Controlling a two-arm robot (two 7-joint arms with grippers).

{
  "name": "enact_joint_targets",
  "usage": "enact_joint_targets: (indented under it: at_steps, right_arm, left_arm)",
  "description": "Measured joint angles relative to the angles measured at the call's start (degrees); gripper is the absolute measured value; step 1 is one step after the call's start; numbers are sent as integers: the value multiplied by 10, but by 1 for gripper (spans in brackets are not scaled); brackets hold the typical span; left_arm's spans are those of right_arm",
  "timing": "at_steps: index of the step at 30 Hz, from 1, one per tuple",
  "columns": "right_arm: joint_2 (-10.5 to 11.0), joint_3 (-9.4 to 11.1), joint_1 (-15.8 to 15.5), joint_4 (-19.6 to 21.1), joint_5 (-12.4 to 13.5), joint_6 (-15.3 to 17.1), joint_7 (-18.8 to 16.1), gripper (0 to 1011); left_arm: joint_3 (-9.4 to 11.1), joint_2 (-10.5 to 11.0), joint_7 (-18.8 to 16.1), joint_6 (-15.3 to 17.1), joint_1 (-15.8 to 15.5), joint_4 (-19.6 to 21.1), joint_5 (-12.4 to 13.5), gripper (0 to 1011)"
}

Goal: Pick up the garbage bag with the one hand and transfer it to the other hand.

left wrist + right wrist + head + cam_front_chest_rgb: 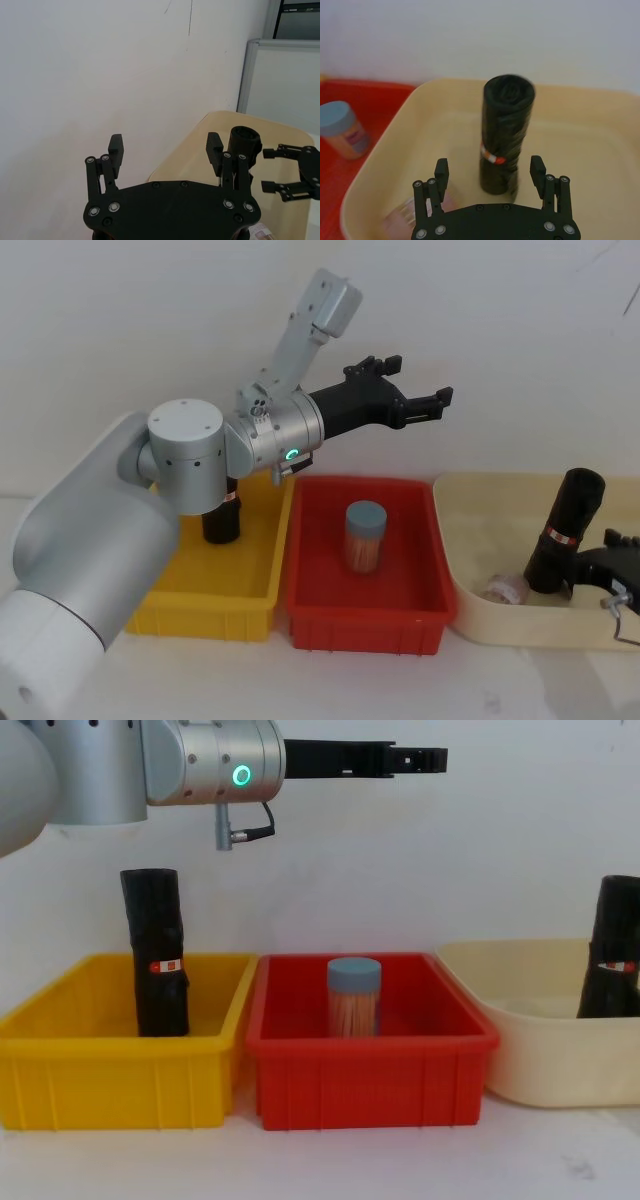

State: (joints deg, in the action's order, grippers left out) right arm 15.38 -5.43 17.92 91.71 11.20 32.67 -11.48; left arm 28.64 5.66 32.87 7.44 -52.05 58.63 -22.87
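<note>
So the left end effector (425,380), the one with the green ring on its wrist, hangs high over the red bin (310,570) with its fingers spread wide and nothing between them. The garbage bag (565,530), a black roll with a red-and-white band, stands upright in the cream tub (470,600) at the right end of the bench. The right end effector (489,172) sits low over that tub just beside the roll, fingers wide apart on either side of it but not touching. There's a second black roll (157,952) standing in the yellow bin (110,1095) on the left end, and a blue-capped jar (365,537) in the red bin.
</note>
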Motion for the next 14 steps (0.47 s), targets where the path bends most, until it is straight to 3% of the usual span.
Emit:
enact_joint_targets:
  at_steps: [14]
  right_arm:
    - [6,10,-28,31,33,24,-37,1002]
  left_arm:
    - [0,0,0,0,0,0,0,1001]
